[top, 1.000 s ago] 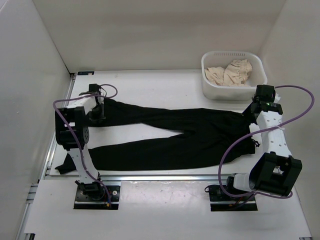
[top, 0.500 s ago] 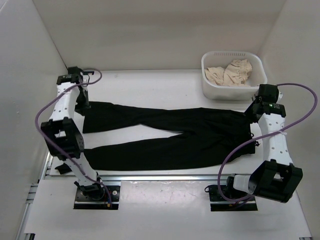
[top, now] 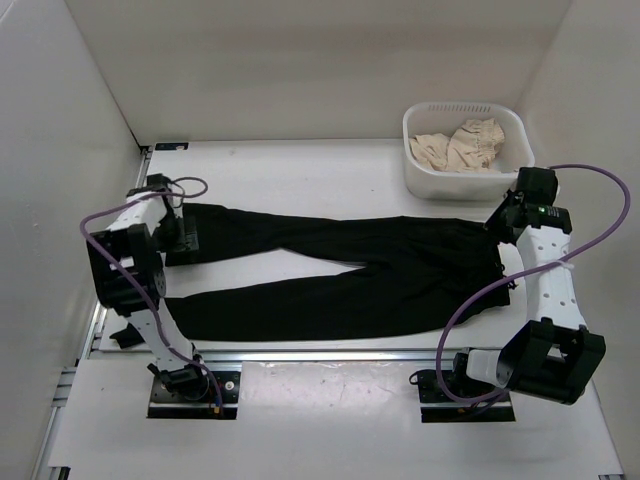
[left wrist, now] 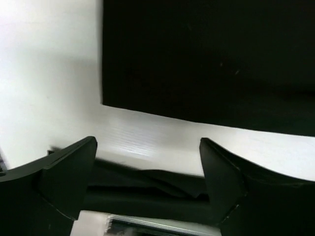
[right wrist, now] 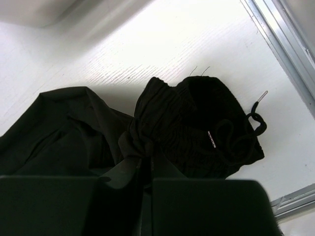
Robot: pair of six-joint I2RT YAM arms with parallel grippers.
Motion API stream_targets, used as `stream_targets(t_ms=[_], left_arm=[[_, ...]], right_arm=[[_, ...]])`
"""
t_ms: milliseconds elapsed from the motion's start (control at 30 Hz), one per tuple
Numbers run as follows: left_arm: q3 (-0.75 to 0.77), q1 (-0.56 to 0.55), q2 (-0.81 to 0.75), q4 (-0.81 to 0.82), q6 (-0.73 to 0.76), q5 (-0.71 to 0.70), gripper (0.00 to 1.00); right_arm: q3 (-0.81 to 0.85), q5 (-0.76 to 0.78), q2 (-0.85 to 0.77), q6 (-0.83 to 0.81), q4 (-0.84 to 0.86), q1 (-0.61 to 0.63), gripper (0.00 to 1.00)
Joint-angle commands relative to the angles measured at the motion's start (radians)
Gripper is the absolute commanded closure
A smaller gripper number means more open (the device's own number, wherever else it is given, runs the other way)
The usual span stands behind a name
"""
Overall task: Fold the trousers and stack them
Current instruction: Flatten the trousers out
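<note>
Trousers (top: 340,270) spread flat across table (top: 300,170), legs running to left of frame, waistband at right. Left gripper (left wrist: 147,147) at upper left over hem of far leg, fingers apart, nothing between them. Right gripper (right wrist: 147,172) at right edge, clamped on bunched waistband fabric. Basket (top: 420,180) upper right, beige cloth (top: 460,148) inside.

trousers (top: 340,270): on tabletop (top: 300,170), legs toward 9 o'clock, waist toward 3 o'clock
basket (top: 420,178): 1 o'clock, behind waist
cloth (top: 458,147): in basket
</note>
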Motion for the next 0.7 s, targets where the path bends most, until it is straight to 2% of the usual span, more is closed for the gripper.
stream_targets(t_ms=[0,133,233,300,633,667], left_arm=[[-0.010,0.073,-0.187,0.226,-0.003,0.208,0.00],[0.087,0.121,-0.077,0.160,-0.003,0.204,0.00],[0.190,0.197,0.109,0.076,-0.003,0.282,0.00],[0.241,0.227,0.164,0.033,-0.003,0.365,0.00],[0.089,0.214,0.215,0.086,-0.003,0.348,0.00],[0.089,0.214,0.226,0.086,-0.003,0.357,0.05]], right_arm=[[0.008,-0.037,0.001,-0.011,0.032,-0.002,0.96],[-0.039,-0.037,-0.008,-0.011,0.057,-0.002,0.96],[-0.064,-0.046,-0.018,-0.002,0.078,-0.002,0.96],[-0.064,-0.047,-0.018,-0.011,0.078,-0.002,0.96],[-0.035,-0.036,0.010,-0.031,0.069,-0.002,0.96],[-0.035,-0.036,0.010,-0.031,0.060,-0.002,0.96]])
